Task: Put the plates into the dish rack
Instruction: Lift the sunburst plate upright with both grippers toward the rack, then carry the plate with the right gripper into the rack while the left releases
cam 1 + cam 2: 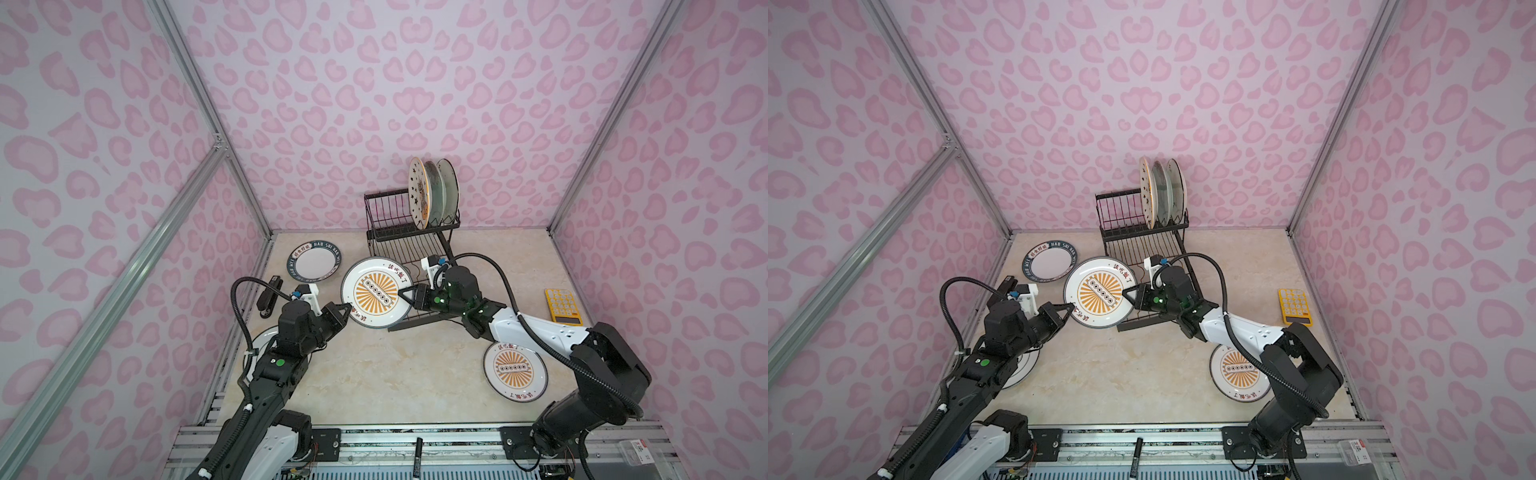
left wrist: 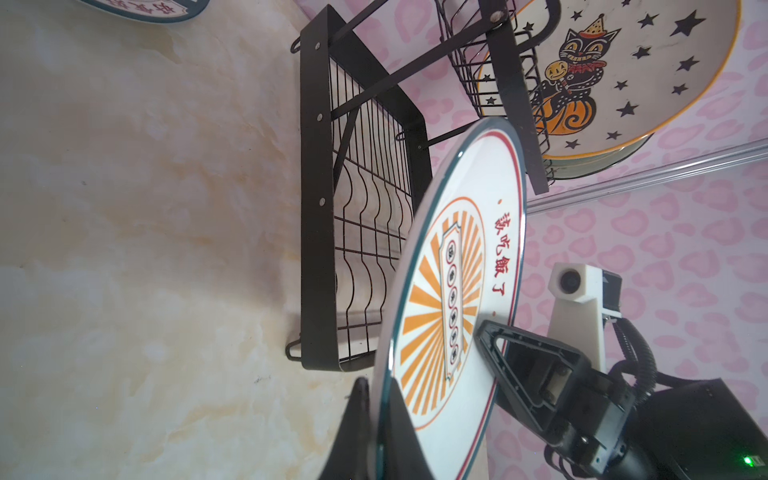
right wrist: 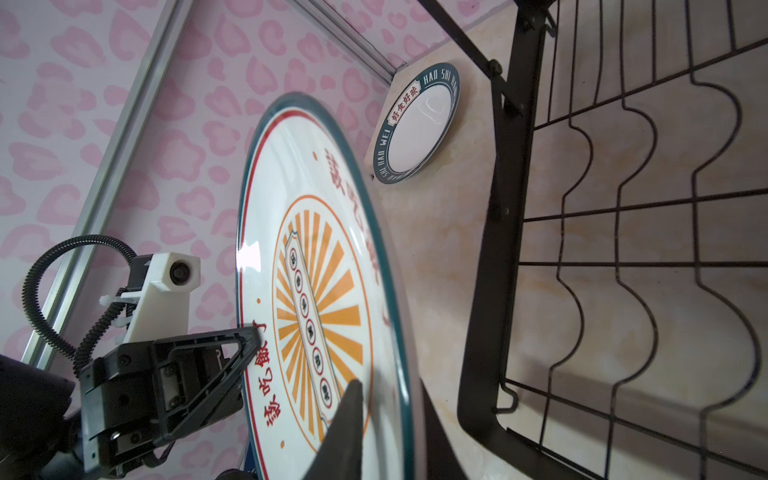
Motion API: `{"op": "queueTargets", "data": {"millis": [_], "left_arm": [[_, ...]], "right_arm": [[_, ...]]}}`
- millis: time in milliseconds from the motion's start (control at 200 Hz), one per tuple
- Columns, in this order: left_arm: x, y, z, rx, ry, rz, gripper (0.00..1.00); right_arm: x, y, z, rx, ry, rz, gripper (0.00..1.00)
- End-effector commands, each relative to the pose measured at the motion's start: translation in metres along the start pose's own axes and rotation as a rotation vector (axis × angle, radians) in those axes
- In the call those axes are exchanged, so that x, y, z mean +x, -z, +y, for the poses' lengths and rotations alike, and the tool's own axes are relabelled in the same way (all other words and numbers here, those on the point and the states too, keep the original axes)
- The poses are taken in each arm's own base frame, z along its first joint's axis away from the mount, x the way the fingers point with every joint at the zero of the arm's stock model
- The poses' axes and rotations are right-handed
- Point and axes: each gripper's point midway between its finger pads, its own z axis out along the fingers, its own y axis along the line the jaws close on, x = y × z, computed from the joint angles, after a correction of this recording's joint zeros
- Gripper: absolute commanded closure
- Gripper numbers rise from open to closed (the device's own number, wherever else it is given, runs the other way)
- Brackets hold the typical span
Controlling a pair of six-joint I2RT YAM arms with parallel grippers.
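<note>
An orange-sunburst plate [image 1: 376, 293] [image 1: 1098, 293] hangs tilted above the table at the front left corner of the black wire dish rack [image 1: 386, 212]. My left gripper [image 1: 349, 309] [image 2: 380, 386] is shut on its near-left rim. On the opposite rim my right gripper [image 1: 405, 295] [image 3: 386, 390] is closing, one finger on the plate's face and one behind it. Three plates stand upright in the rack's upper tier, the star-and-cat plate [image 1: 417, 193] foremost. Flat on the table lie a dark-lettered rim plate [image 1: 315, 261] and another sunburst plate [image 1: 515, 371]. A white plate [image 1: 1021, 370] shows partly under my left arm.
A yellow calculator [image 1: 563, 306] lies at the right edge of the table. A black hand tool [image 1: 269, 295] lies by the left wall. A dark marker [image 1: 417, 455] rests on the front rail. The rack's slotted lower tray [image 3: 484, 257] lies just behind the held plate.
</note>
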Motion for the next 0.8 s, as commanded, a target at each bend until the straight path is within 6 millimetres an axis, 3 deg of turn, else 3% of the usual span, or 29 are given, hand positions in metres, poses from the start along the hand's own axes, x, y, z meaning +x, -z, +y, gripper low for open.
{"op": "queueTargets", "data": {"millis": [0,155,365,565,795], "left_arm": [[-0.003,-0.002,-0.014,0.069,-0.037,-0.004,0.96],[0.0,-0.005,-0.015,0.085,-0.047,0.015,0.96],[0.001,-0.005,-0.013,0.056,-0.06,0.026,0.97],[-0.001,-0.002,-0.009,0.015,-0.074,0.022,0.79],[0.001,-0.003,-0.008,0.012,-0.073,0.033,0.65]], "right_arm": [[-0.002,-0.001,0.017,-0.084,0.022,0.001,0.9],[-0.001,-0.003,0.02,-0.104,0.013,0.005,1.0],[-0.004,-0.001,0.022,-0.114,0.012,-0.005,1.0],[-0.013,0.006,0.021,-0.117,0.008,-0.033,1.0],[-0.02,0.012,0.018,-0.103,0.012,-0.056,1.0]]}}
